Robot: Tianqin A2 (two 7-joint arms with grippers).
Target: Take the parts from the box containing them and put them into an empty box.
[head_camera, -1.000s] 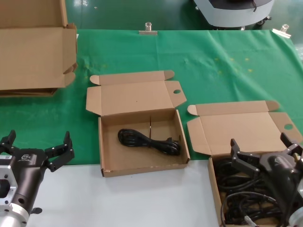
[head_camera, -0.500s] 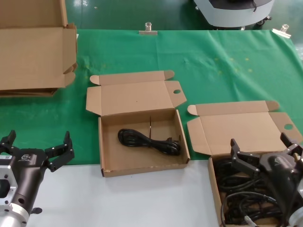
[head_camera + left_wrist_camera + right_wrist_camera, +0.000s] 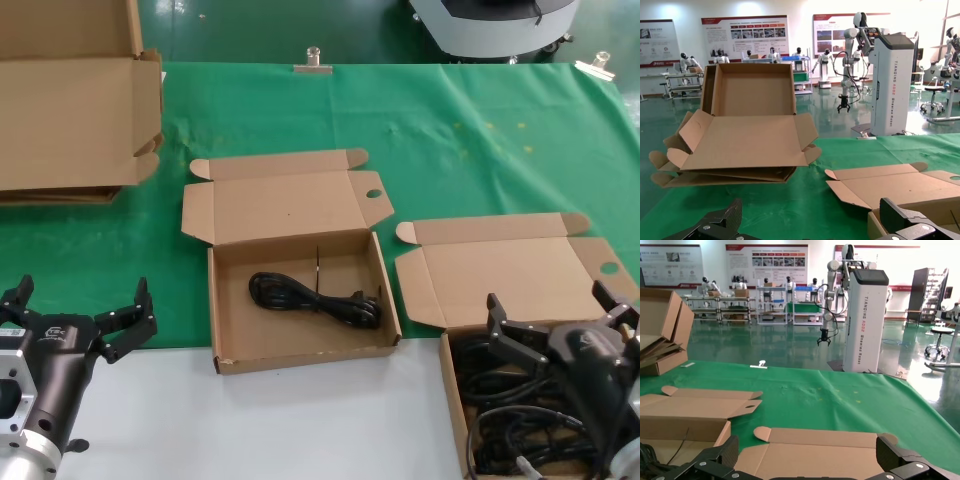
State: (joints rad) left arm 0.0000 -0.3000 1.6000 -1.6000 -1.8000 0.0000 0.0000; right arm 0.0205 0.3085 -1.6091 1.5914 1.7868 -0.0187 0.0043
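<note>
A shallow mailer box [image 3: 452,392] at the front right holds a heap of black cables [image 3: 500,420], its lid [image 3: 510,275] folded back. My right gripper [image 3: 547,300] hovers open over this heap, holding nothing. The twin mailer box [image 3: 300,358] in the middle holds one coiled black cable [image 3: 315,297]. My left gripper [image 3: 80,290] is open and empty at the front left, beside that box. In the right wrist view my right gripper [image 3: 806,445] frames the open lid [image 3: 815,455]. In the left wrist view my left gripper [image 3: 810,210] is over green cloth.
Large plain cartons [image 3: 70,110] are stacked at the far left, also in the left wrist view [image 3: 740,140]. Metal clips [image 3: 312,62] hold the green cloth [image 3: 450,130] at the far edge. White tabletop [image 3: 250,420] runs along the front.
</note>
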